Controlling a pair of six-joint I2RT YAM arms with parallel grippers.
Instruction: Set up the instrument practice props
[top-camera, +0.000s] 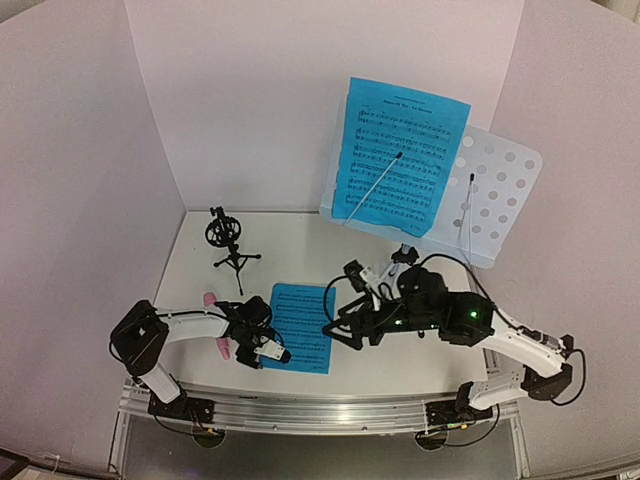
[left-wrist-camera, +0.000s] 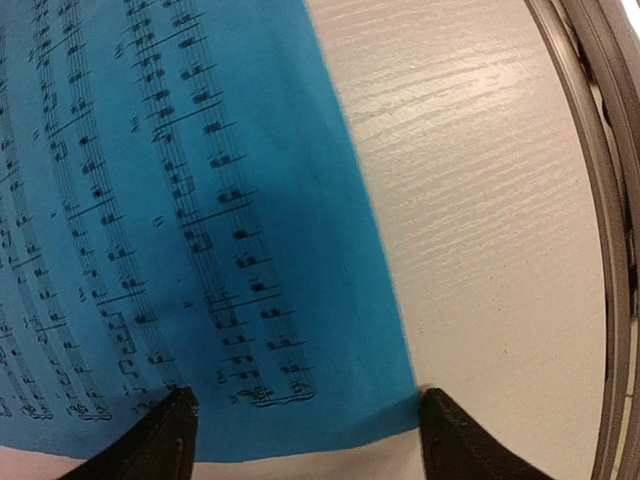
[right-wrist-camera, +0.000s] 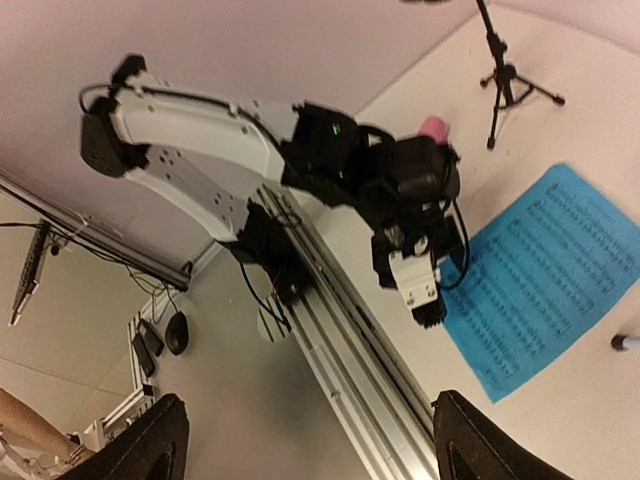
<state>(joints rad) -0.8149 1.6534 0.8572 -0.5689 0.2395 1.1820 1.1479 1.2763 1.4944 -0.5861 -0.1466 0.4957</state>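
Left wrist view alone shows left gripper spread astride the blue page edge; right gripper spread too.

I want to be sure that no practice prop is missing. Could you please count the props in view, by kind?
Blue sheet-music pages: 2
Music stand: 1
Pink microphone: 1
Black tripod mic mount: 1
Total: 5
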